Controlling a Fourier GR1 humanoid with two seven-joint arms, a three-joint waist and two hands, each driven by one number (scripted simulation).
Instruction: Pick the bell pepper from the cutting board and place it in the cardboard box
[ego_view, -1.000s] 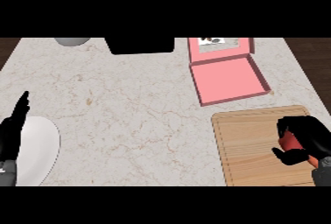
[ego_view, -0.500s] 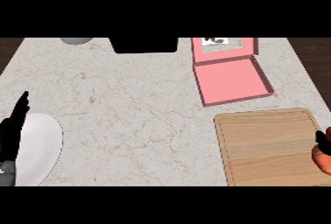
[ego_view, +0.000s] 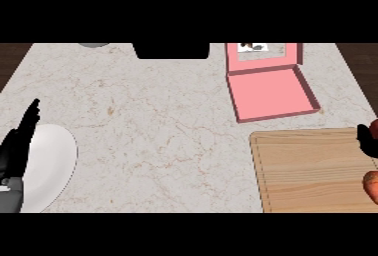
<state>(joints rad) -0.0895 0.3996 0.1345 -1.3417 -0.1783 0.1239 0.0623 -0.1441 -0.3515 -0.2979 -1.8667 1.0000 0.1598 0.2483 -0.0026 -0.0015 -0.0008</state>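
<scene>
The wooden cutting board lies at the lower right with an orange-red thing on it at the right edge. The pink cardboard box sits open beyond it, lid standing at the back. Only a black sliver of my right hand shows at the right edge, over the board's right side. A red patch of the bell pepper shows just above that sliver, held in the hand and mostly cut off by the edge. My left hand rests open at the far left, fingers pointing up.
A white plate lies at the lower left, partly under my left hand. A dark block and a grey round thing sit at the counter's back edge. The marble counter spreads between plate and board.
My right hand, curled round the bell pepper, has gone rightwards off the board's middle until only its edge shows. The left hand has stayed put.
</scene>
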